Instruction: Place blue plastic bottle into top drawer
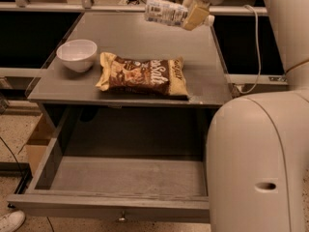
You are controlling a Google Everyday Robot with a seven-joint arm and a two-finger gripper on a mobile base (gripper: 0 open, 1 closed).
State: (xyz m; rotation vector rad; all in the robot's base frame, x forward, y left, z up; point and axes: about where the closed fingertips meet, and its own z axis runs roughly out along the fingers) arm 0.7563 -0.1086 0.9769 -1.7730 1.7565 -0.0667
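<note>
The blue plastic bottle [164, 11] is held lying sideways in the air above the far part of the grey table [135, 37], its white cap [209, 20] pointing right. My gripper [193, 12] is shut on the bottle's cap end, at the top of the view, well above the tabletop. The top drawer [123, 178] stands pulled open below the table's front edge, with its small metal knob [121, 218] at front centre. Its inside is bare grey.
A brown-yellow chip bag [142, 76] lies on the table near the front edge. A white bowl [77, 55] sits at the table's left. My large white arm [260, 163] fills the right side and covers the drawer's right end. A cardboard box [36, 144] stands at the left.
</note>
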